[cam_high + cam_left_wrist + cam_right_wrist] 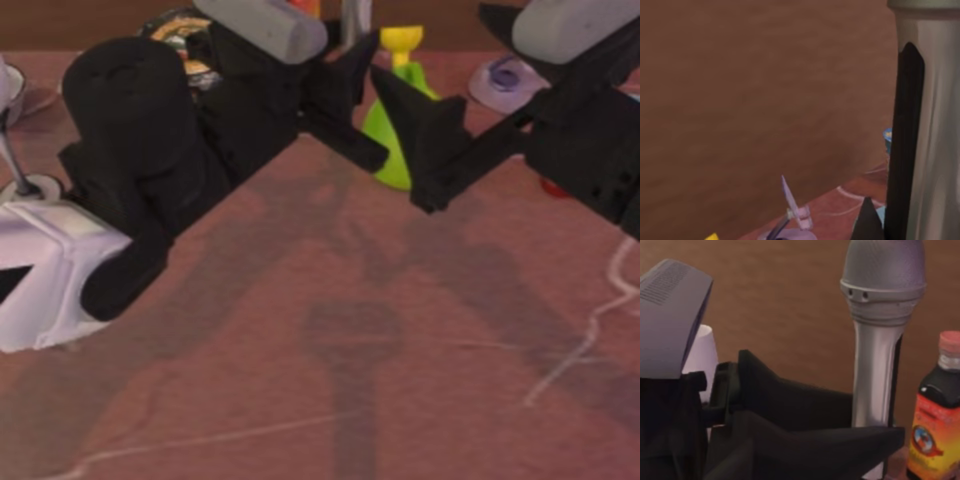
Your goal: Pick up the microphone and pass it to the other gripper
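the microphone [883, 335] has its lower handle hidden behind the left gripper [840, 425], its head cropped above.

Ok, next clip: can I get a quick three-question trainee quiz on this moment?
1. True or false: the right gripper is clamped on the microphone.
2. In the top view, what stands on the table behind the two grippers? A) a red mug B) a green cone-shaped thing with a yellow top C) a blue book
3. Fill in: in the right wrist view, the dark bottle beside the microphone has an ____ label.

Key: 1 false, because the left gripper holds it while the right one is open and apart from it; 2 B; 3 orange.
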